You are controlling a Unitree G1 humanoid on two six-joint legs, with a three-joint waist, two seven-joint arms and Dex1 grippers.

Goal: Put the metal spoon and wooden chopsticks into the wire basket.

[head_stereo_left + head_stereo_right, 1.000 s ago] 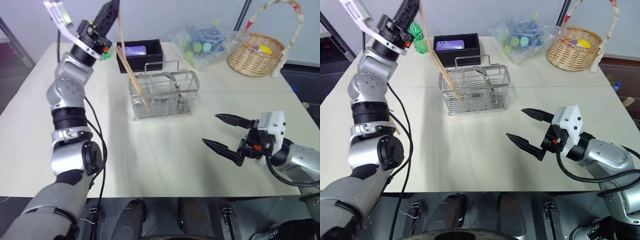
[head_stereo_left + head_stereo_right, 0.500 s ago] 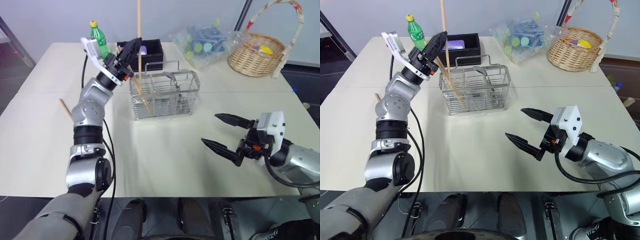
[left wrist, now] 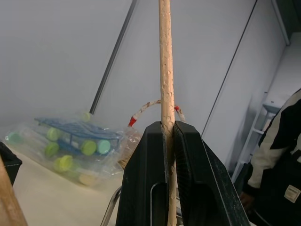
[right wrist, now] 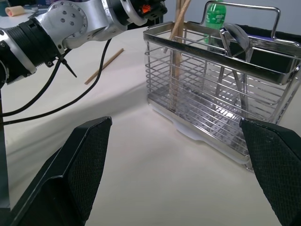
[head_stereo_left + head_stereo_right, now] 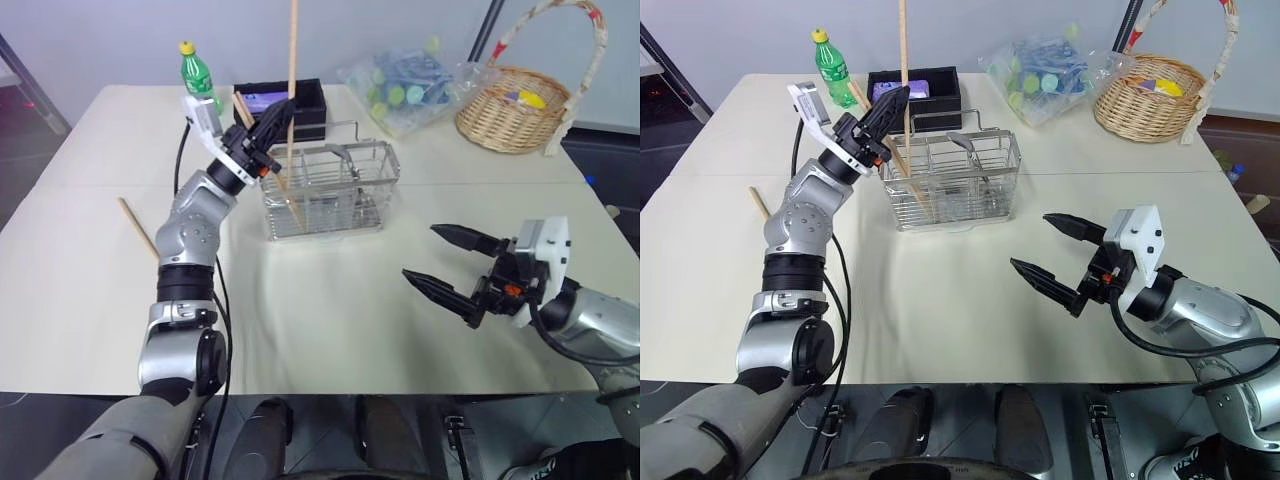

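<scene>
The wire basket (image 5: 325, 190) stands at the table's middle. The metal spoon (image 5: 962, 145) is upright in a middle compartment. My left gripper (image 5: 275, 125) hovers at the basket's left rim, shut on one of the wooden chopsticks (image 3: 164, 56). That stick stands nearly upright, with its lower end dipping into the basket's left end. A second chopstick (image 5: 285, 190) leans in that same compartment. A third chopstick (image 5: 137, 228) lies on the table to the left. My right gripper (image 5: 420, 255) hangs open and empty in front of the basket, to its right.
Behind the wire basket sit a black box (image 5: 300, 110) and a green bottle (image 5: 198, 72). A clear bag of small items (image 5: 405, 85) and a wicker basket (image 5: 512, 105) stand at the back right. A person (image 3: 282, 155) stands beyond the table.
My left gripper has come down and rightward to the basket's left rim, bringing the held chopstick upright and its lower end into the basket. The right gripper has stayed put.
</scene>
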